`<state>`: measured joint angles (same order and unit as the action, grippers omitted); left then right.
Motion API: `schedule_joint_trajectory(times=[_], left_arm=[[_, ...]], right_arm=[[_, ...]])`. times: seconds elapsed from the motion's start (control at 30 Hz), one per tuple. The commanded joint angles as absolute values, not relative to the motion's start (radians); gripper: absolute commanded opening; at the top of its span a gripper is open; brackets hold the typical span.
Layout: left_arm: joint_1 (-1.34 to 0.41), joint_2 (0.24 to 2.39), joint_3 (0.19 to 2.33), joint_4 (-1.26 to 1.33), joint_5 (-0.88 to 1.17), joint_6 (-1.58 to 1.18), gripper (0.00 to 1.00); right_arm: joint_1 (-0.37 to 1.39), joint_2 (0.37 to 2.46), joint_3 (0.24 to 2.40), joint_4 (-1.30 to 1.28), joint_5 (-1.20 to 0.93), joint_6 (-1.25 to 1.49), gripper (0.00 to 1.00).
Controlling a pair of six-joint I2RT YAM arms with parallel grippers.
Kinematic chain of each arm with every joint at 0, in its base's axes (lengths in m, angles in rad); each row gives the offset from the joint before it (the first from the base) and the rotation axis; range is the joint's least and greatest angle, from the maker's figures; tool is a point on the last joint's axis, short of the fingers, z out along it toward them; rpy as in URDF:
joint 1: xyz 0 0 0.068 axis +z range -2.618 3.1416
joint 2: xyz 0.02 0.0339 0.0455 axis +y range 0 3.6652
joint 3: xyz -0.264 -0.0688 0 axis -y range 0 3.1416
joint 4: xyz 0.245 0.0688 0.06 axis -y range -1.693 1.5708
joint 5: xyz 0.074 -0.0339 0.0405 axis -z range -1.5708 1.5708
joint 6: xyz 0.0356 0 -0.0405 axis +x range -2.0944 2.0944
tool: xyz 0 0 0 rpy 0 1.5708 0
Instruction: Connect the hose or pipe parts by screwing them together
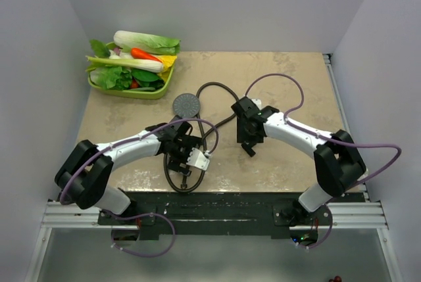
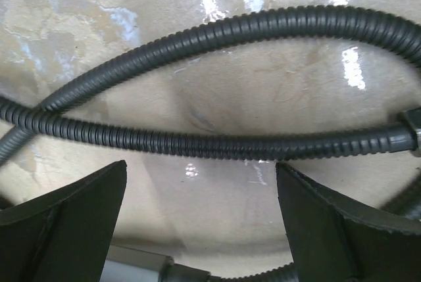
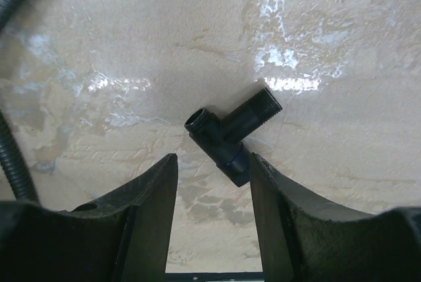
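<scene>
Noted a dark grey round-faced hand shower head [image 1: 187, 105]. Around it, found a mottled beige stone-look table top [image 1: 289, 98], veined in brown and blotched with white glare. Beside the shower head, traced a long dark grey ribbed flexible hose [image 2: 197, 144], ringed all along, ending in a plainer grey nut [image 2: 401, 139]. Off to the right of the shower head, saw a black T-shaped threaded fitting [image 3: 227, 139] banded in blue at one end. Behind the shower head to the left, picked out a lime green plastic tray [image 1: 131, 93] of green, white, orange and yellow toy vegetables [image 1: 148, 42]. Either side of the shower head, saw lilac cables [image 1: 289, 81] looped over white-and-black robot arms [image 1: 125, 145], with matte black fingers on the left gripper [image 2: 200, 223] and the right gripper [image 3: 214, 216].
</scene>
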<state>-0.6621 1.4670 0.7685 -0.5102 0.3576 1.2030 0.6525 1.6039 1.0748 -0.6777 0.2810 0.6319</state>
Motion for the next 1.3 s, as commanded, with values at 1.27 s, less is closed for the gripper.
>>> schedule_joint_trajectory(times=[1.27], left_arm=[[-0.672, 1.321, 0.753, -0.502, 0.273, 1.259, 0.99]], right_arm=[[0.554, 1.660, 1.008, -0.604, 0.222, 0.762, 0.63]])
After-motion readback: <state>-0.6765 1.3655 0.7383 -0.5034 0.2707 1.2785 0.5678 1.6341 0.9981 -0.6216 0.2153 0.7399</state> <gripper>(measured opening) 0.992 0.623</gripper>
